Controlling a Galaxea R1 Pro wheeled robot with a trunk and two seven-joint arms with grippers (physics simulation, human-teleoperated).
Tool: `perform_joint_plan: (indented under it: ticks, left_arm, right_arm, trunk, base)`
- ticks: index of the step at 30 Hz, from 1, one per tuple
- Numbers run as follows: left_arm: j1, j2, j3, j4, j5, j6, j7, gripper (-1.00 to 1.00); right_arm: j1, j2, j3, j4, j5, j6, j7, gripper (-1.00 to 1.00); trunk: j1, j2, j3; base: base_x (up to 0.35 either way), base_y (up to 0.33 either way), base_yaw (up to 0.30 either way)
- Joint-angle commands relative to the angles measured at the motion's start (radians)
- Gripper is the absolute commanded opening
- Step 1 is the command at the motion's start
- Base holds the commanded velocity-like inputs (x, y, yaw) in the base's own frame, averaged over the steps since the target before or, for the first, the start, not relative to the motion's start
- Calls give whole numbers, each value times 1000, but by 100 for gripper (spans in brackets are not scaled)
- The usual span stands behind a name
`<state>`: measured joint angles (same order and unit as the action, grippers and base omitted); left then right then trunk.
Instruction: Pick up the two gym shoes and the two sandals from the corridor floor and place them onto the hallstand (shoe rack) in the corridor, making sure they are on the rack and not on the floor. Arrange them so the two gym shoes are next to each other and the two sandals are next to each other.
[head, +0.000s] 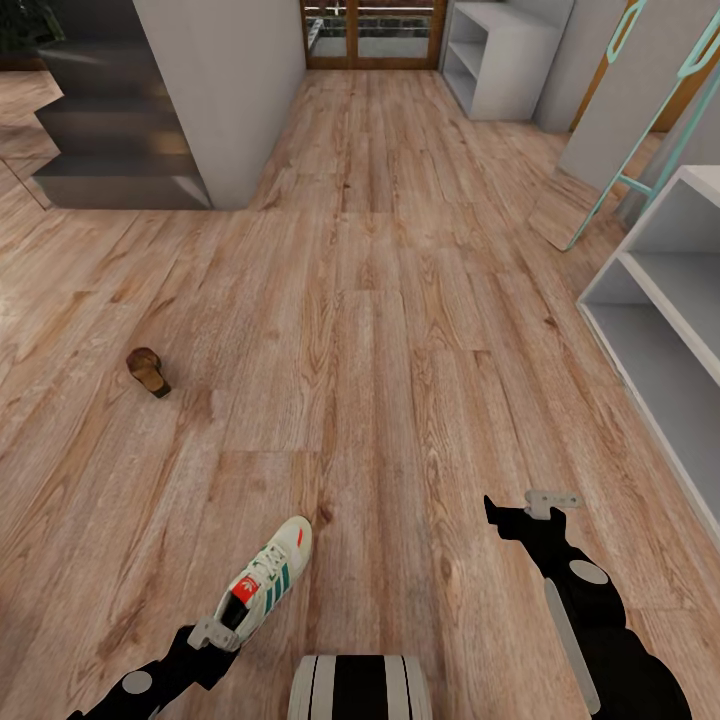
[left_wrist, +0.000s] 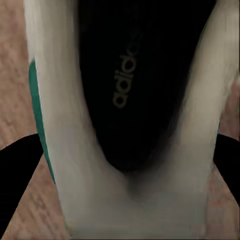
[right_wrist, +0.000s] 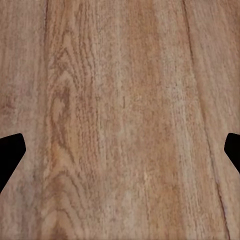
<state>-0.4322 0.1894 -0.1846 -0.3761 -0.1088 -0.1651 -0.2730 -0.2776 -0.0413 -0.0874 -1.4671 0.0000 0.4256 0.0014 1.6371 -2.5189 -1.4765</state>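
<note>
Clearly readable inside gym shoe (left_wrist: 125, 100): "adidas" on dark insole. Gripped at heel by left gripper (head: 213, 634), above corridor floor (head: 380, 330). Right gripper (head: 530, 508) spread open, holding nothing.

One gym shoe (head: 268, 580), one sandal (head: 148, 371)

The hallstand (head: 668, 300) is cut off by the head view's right edge, so only one end of its tiers shows. The gym shoe (head: 268, 580) has its heel hidden by the left end effector (head: 212, 634); in the left wrist view the shoe (left_wrist: 65, 150) is blurred and cropped. The small brown object (head: 148, 370) is too small to tell.
</note>
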Motion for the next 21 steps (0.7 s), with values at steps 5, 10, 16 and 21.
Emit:
perform_joint_plan:
  ticks: [5, 10, 16, 21]
  left_arm:
    - [0, 1, 0, 0, -10, -5, 0, -100]
    - [0, 1, 0, 0, -9, -5, 0, -100]
    - [0, 1, 2, 0, -9, -6, 0, -100]
    - [0, 1, 3, 0, -9, -14, 0, -100]
  right_arm:
    - [0, 0, 0, -2, 0, 5, 0, 100]
    - [0, 0, 0, -2, 0, 6, 0, 100]
    - [0, 0, 0, -2, 0, 6, 0, 100]
    - [0, 0, 0, -1, 0, 5, 0, 100]
  trunk:
    - [0, 0, -1]
    - [0, 0, -1]
    - [0, 0, -1]
    - [0, 0, -1]
  base:
    - [0, 0, 0]
    - [0, 0, 0]
    - [0, 0, 0]
    - [0, 0, 0]
